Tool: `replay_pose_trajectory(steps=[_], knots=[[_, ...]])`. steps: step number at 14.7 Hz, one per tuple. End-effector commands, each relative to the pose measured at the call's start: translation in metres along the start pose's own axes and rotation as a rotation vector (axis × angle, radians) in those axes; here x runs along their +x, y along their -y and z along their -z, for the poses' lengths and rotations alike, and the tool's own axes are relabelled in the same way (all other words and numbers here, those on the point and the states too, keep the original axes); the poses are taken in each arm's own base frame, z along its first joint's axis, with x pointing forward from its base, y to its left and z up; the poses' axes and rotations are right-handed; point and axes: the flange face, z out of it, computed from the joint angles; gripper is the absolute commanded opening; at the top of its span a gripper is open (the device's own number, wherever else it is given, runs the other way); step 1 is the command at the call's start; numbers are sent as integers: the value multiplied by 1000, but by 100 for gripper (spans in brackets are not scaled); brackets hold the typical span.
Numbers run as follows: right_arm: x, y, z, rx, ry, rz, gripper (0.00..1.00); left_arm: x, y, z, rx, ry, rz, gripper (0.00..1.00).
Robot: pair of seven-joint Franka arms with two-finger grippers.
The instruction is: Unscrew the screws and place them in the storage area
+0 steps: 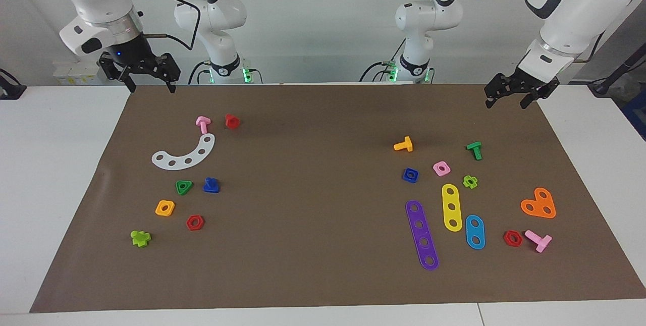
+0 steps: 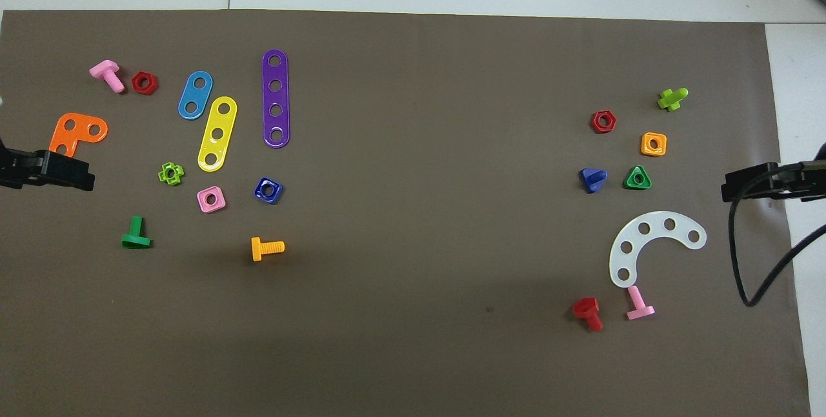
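1. Facing view first, biggest stuff: the brown mat [image 1: 323, 275] covers most of the table, with toy parts in two clusters, one toward each arm's end.

2. Right gripper [image 1: 147, 83] hangs over the mat's corner nearest the robots at the right arm's end. Its fingers stand apart with nothing between them. Left gripper [image 1: 509, 97] hangs over the matching corner at the left arm's end, also spread wide and empty. I'd say it's just waiting.

3. The white curved strip [image 1: 184, 153] is the biggest piece in the right arm's cluster. The bolt sits farther from the robots than it.

4. The thing that matters: the dark-blue bolt [image 1: 211, 185] lies on the mat just beside the green triangle nut [image 1: 183, 186], not touching it. In the facing view it's at about 5 o'clock from the right gripper, so down and a bit toward the table's middle.

5. Overhead view, same bolt [image 2: 592, 179]: it lies at roughly 9 o'clock from the right gripper's tip [image 2: 739, 186]. It's tipped over, shaft pointing at about 3 o'clock toward the nut, flat head at the 9 o'clock end.

6. My guess: the right arm is clearly nearer, the left is well apart. It's already loose, so only the pick and carry looks left.
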Motion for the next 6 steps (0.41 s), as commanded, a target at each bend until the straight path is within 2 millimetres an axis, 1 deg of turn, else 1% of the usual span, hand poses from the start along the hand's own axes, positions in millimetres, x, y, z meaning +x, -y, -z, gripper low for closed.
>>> replay_pose_trajectory(steps=[1, 6], knots=[[-3, -1, 1, -3, 3, -32, 100, -10, 0, 1, -5, -20, -43, 100], [-5, 1, 2, 38, 0, -35, 100, -10, 0, 1, -4, -26, -43, 100]])
